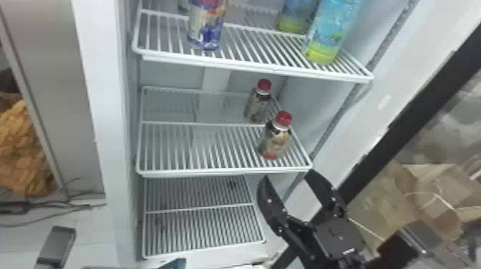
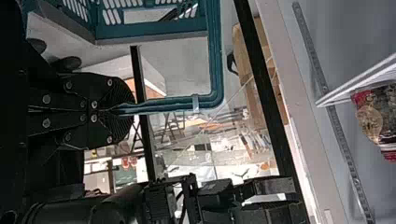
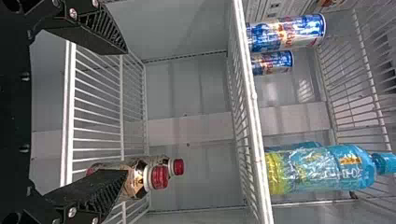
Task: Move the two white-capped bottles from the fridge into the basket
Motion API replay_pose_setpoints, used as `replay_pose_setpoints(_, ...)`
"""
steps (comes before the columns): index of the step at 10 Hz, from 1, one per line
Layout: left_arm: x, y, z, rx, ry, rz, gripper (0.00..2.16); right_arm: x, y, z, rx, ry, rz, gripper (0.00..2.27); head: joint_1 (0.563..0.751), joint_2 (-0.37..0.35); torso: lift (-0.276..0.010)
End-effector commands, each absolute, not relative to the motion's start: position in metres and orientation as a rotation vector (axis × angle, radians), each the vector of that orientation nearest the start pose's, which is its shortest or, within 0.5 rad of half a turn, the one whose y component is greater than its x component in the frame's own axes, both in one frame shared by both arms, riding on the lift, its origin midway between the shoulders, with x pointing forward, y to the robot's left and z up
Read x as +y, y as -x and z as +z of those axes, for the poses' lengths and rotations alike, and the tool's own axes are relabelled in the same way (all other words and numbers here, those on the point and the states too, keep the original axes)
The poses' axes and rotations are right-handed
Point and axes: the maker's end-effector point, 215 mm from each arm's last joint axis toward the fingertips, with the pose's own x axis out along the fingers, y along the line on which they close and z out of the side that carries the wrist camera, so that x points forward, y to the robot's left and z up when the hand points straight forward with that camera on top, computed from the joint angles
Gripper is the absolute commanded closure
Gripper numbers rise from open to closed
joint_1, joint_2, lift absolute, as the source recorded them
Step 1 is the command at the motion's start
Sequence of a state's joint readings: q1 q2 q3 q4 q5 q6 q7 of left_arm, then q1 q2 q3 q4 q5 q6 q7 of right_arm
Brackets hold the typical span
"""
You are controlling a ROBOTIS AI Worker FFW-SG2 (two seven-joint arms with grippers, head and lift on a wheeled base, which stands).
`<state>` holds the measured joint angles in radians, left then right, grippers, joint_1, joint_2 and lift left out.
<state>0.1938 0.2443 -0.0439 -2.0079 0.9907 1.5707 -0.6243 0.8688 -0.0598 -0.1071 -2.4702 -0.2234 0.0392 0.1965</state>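
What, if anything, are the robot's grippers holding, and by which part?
The left gripper is shut on the handle of a teal plastic basket; the right gripper is open and holds nothing.

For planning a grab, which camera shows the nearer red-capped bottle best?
The head view: the nearer bottle stands whole and uncovered on its shelf. In the right wrist view, the right end effector hides part of it; the left wrist view apparently has a piece, cut off at the edge.
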Motion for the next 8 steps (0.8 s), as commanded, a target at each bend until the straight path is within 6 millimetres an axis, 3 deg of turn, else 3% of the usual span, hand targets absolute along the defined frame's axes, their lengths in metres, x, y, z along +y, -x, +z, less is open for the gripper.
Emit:
replay_pose_setpoints(1,-0.0014,-0.2209,-0.3805,1.200,0.852,-1.268,1.17,-0.2227,-0.3520,-0.2530,-0.007,-0.101,0.181,0.14,0.695,-0.350,-0.260)
replay_pose_setpoints(5,0.0039,-0.2218,-0.3839,1.174,0.742,-1.201,1.15,-0.2227,-0.3520,-0.2531,-0.007,-0.099,0.181,0.14,0.695,-0.350,-0.260)
replay_pose_setpoints(8,0.0066,-0.2212,-0.3824,1.165,0.752,-1.188,1.15,-0.2229,-0.3519,-0.2544,-0.004,-0.100,0.181,0.14,0.695,-0.350,-0.260)
